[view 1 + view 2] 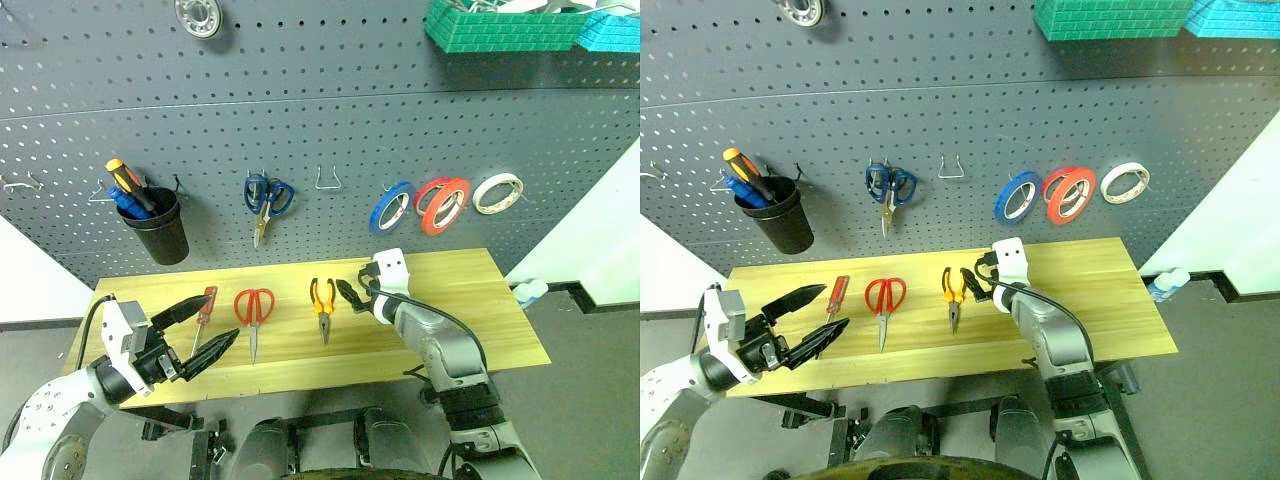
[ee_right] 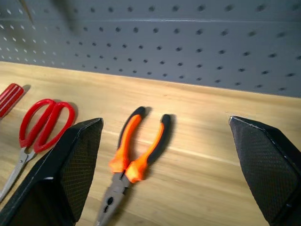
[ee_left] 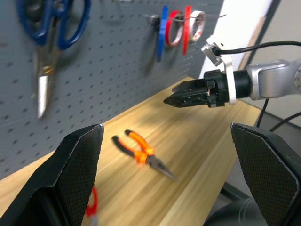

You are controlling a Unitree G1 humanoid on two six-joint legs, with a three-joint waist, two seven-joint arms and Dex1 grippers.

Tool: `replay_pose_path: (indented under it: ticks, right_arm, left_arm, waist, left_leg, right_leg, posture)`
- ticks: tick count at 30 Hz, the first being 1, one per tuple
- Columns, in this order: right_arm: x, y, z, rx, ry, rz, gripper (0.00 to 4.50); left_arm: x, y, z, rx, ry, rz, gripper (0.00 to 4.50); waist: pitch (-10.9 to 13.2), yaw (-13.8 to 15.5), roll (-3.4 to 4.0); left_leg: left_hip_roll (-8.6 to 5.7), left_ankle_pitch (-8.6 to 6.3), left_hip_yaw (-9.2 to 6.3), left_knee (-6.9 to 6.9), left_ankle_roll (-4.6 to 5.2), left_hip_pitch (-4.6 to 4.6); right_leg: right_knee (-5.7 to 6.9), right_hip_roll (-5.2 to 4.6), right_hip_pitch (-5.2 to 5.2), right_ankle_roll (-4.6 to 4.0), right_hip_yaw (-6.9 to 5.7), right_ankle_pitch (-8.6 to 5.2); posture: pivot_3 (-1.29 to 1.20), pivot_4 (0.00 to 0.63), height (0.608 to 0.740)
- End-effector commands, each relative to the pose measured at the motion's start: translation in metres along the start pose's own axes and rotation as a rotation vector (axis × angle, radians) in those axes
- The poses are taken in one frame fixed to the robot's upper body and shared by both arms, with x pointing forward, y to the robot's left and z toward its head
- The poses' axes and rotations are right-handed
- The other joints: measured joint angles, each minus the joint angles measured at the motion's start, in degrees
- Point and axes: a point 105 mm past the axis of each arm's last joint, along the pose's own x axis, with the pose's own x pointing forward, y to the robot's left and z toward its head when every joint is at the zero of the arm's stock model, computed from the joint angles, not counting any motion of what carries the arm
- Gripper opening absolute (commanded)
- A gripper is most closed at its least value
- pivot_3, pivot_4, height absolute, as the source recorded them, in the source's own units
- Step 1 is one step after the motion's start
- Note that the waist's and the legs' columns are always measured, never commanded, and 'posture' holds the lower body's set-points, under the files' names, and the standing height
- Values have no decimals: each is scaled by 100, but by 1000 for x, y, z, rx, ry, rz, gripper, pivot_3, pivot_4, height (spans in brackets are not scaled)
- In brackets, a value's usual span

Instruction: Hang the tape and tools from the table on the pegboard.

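I am holding my right tool point(image 1: 352, 297) spread wide just beside the pliers point(image 1: 321, 303) lying on the surface point(image 1: 500, 320). My left tool point(image 1: 200, 333) is spread too, near the screwdriver point(image 1: 204, 305) and scissors point(image 1: 253, 312).

Head stereo pair looks forward and down over desk point(image 1: 470, 300) and pegboard point(image 1: 320, 130); wrist views sit close, sharing the pliers point(image 2: 136, 155).
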Motion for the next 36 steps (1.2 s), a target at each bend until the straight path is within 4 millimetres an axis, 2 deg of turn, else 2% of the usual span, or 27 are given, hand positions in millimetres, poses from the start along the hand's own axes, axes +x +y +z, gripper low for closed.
replay_pose_path:
  ticks: [1, 6, 14, 18, 28, 33, 36]
  right_arm:
    - [8, 8, 1, 30, 25, -2, 4475]
    - [16, 15, -9, 36, 85, -14, 4475]
    - [23, 30, -20, 94, 139, -16, 4475]
    - [27, 30, -19, 130, 144, -31, 4475]
    - [39, 42, -10, 134, 127, -5, 4475]
    - [44, 43, -5, 104, 125, -11, 4475]
    - [45, 41, -6, 82, 127, -19, 4475]
  left_arm:
    - [-4, -4, 16, 46, -17, 5, 4500]
    - [-9, -8, 22, 48, -5, 18, 4500]
    - [-11, -17, 34, 48, 16, 37, 4500]
    - [-18, -14, 35, 49, 30, 78, 4500]
    - [-37, -8, 27, 63, 57, 184, 4500]
    - [-55, -7, 13, 45, 80, 230, 4500]
    - [-62, -11, 8, 46, 85, 251, 4500]
  waist:
    - [40, 24, -5]
    - [85, 33, -7]
    - [233, 34, -16]
    - [318, 42, -16]
    - [422, 109, -16]
    - [469, 152, -20]
    - [468, 162, -30]
  left_leg:
    - [0, 0, 0, -4, 0, -4]
    - [-3, 3, -1, 0, 3, -85]
    - [-2, 3, -8, 0, 3, -87]
    - [0, 2, -13, -2, 3, -91]
    - [-1, 2, -18, -4, 3, -122]
    - [1, 2, -23, -4, 2, -130]
    - [0, 2, -24, -4, 2, -174]
  right_leg:
    - [-3, -1, -3, -1, -2, 0]
    - [0, -3, -54, -5, -5, 3]
    - [-2, -1, -56, -4, -12, 1]
    - [-3, 2, -60, -5, -16, -1]
    - [-13, 3, -81, -4, -24, -1]
    - [-16, 0, -89, -5, -27, -1]
    - [-19, -1, -131, -5, -28, -1]
  posture:
    - [87, 117, 740]
    - [117, 136, 740]
    - [151, 167, 740]
    - [163, 179, 740]
    - [188, 193, 740]
    - [199, 193, 740]
    - [206, 194, 740]
